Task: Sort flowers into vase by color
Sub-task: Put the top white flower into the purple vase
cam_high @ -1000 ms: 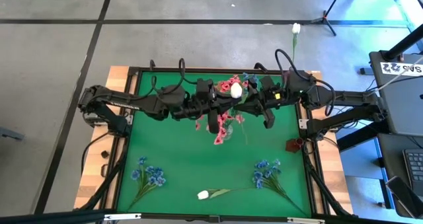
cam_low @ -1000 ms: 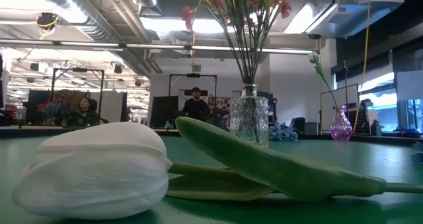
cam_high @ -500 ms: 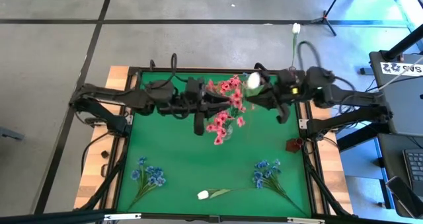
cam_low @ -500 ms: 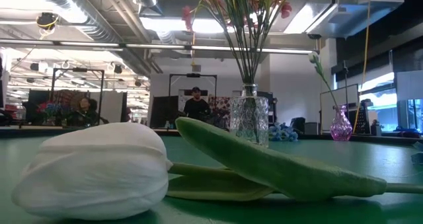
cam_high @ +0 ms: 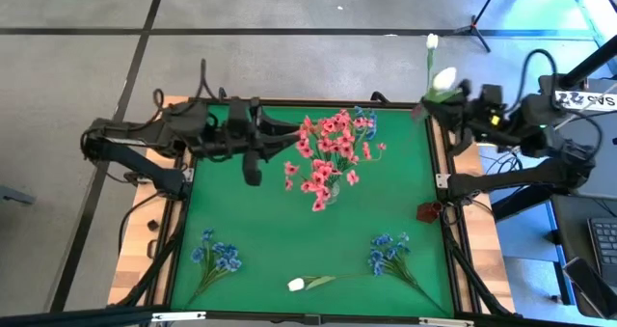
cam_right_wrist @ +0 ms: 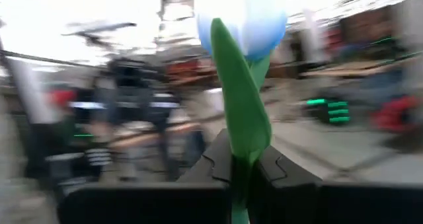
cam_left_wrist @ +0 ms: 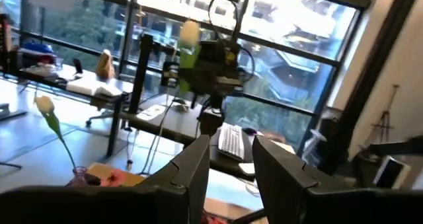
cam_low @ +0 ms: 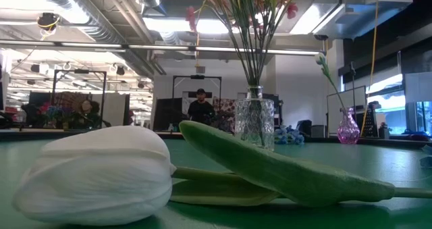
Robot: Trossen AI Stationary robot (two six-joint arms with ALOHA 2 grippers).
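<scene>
High view: the left gripper point(cam_high: 289, 127), fingers slightly apart and holding nothing, hovers over the far left of the green table point(cam_high: 260, 235), just left of the pink flowers point(cam_high: 328, 158) standing mid-table, while the right gripper point(cam_high: 436, 100), past the table's far right corner, pinches the stem of a white tulip point(cam_high: 443, 79).

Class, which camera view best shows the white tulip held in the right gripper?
The right wrist view: the white tulip fills it, stem clamped in the right gripper. The high view shows only its small bloom and green leaves past the table's far right corner. The left wrist view shows it distantly. The low view misses it.
</scene>
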